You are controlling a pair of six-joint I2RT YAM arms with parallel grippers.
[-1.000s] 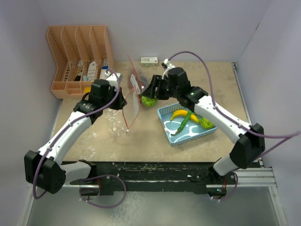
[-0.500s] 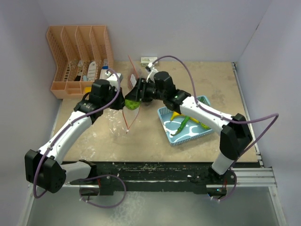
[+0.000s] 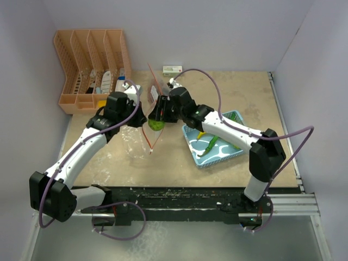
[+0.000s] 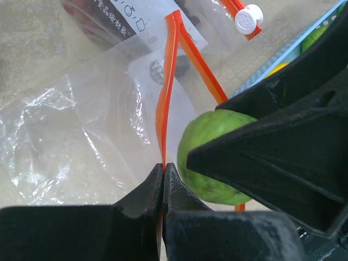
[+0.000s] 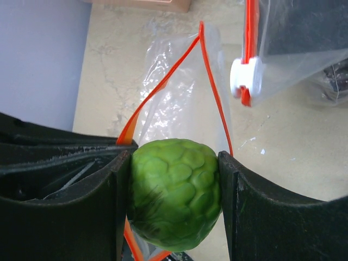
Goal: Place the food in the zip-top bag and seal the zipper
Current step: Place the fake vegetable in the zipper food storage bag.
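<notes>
Jaws, left gripper (image 4: 163,169): pinching zipper (image 4: 162,109) of zip-top bag (image 4: 81,130).
Jaws, right gripper (image 5: 174,163): clamping bumpy green fruit (image 5: 174,204) at the open bag mouth.

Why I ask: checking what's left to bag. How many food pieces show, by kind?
Round green fruit: 1
Long green pepper: 1
Banana: 1
Total: 3 that can be made out.

one round green fruit (image 3: 156,124) clearly seen, one green pepper (image 3: 210,144), one blue basket (image 3: 217,158), one orange rack (image 3: 81,54) (bag (image 4: 81,136) count unclear)
</notes>
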